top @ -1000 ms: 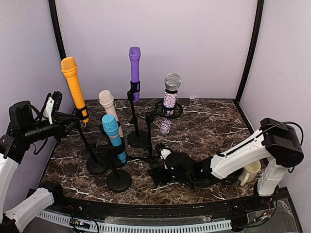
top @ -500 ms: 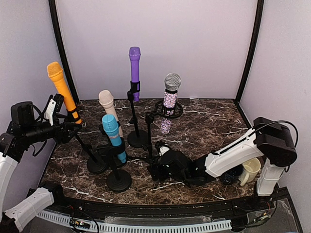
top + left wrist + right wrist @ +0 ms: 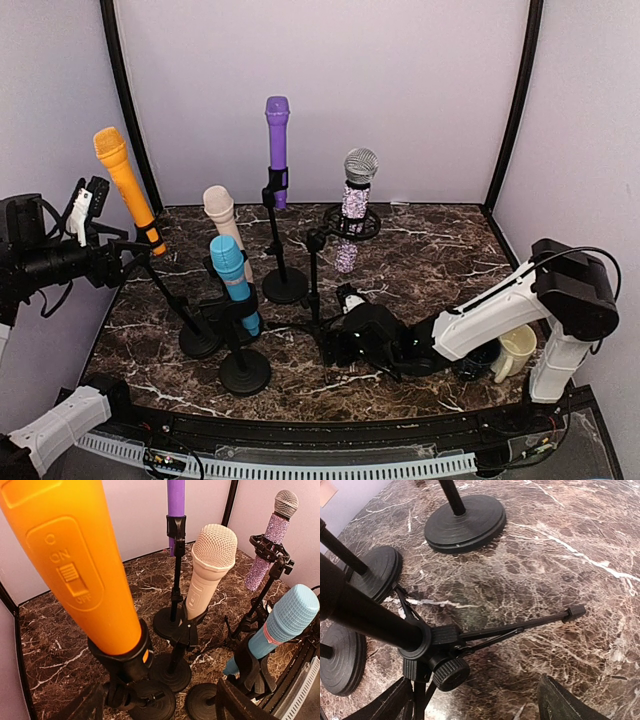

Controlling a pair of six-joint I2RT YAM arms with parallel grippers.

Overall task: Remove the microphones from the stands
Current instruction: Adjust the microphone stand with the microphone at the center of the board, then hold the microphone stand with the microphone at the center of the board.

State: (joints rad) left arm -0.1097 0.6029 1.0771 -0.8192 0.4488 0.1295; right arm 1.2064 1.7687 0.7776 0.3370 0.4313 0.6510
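Note:
The orange microphone point(image 3: 125, 190) leans to the left in the black clip point(image 3: 122, 662) of its stand. My left gripper point(image 3: 122, 262) is just left of that clip and open. In the left wrist view the orange microphone point(image 3: 75, 565) fills the upper left, and the left gripper point(image 3: 157, 707) has its fingers spread wide below the clip, touching nothing. My right gripper point(image 3: 335, 345) lies low on the table by the tripod stand point(image 3: 315, 290) that carries the glittery silver microphone point(image 3: 350, 215). The right gripper point(image 3: 480, 705) is open, and the tripod hub point(image 3: 427, 645) is near its left finger.
A cream microphone point(image 3: 225, 225), a blue one point(image 3: 235, 285) and a purple one point(image 3: 277, 140) stand on round-based stands point(image 3: 245, 372) close together at centre left. A cream mug point(image 3: 518, 350) sits by the right arm's base. Purple walls close in the table on three sides.
My left gripper has opened and drawn back to the left. The orange microphone has tipped leftward in its clip. The tripod stand and right gripper have shifted slightly right.

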